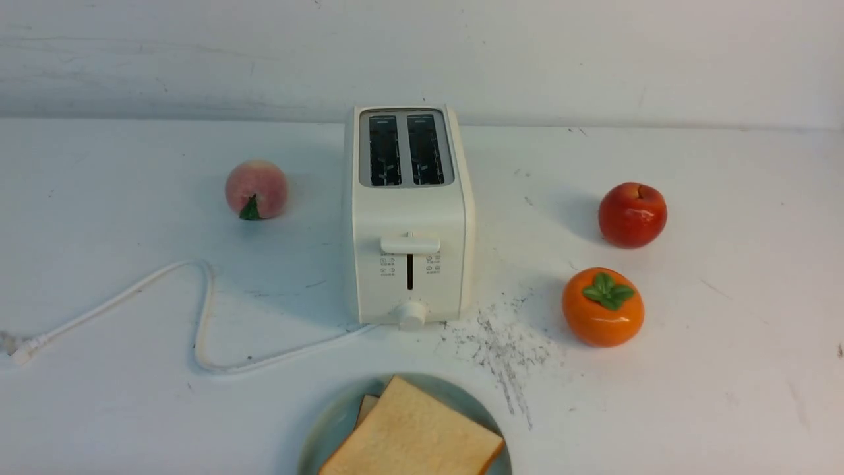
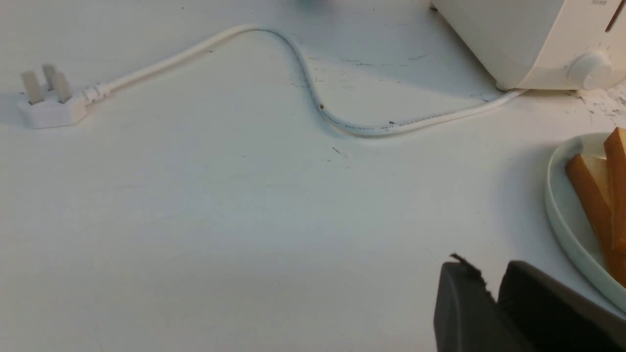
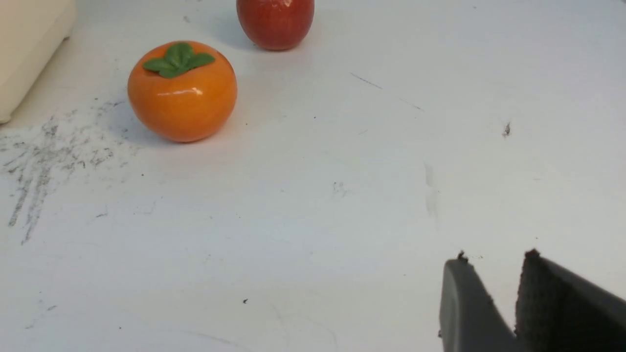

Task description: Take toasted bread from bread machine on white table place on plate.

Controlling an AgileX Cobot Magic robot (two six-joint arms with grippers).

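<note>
you see the boxy cream-white two-slot toaster (image 1: 409, 218) standing mid-table on the scuffed matte white tabletop (image 1: 725, 369), lever end toward you; both dark slots are empty; its white cord (image 1: 204, 310) loops away to the robot's left and ends in a white three-pin plug (image 2: 49, 100) lying flat. the two square tan slices of toy toast (image 1: 415, 439) with orange-brown crusts sit stacked on the round pale teal-green plate (image 1: 330, 429) at the near edge, just in front of the toaster; the top slice covers most of the lower one, leaving only a corner showing on the left. a pink peach (image 1: 256, 189) rests to the toaster's left; a glossy red apple (image 1: 632, 215) and an orange persimmon with a green leaf cap (image 1: 602, 307) rest to its right, near each other but apart; grey scratch marks (image 1: 504, 346) lie between the persimmon and the toaster. neither arm shows in the front view. the left gripper (image 2: 494, 281) hovers over bare table just beside the plate's rim — its dark fingers stand slightly apart with nothing between them; the right gripper (image 3: 494, 274) hangs over bare table well away from the persimmon, its fingers parted by a clear gap and holding nothing.
</note>
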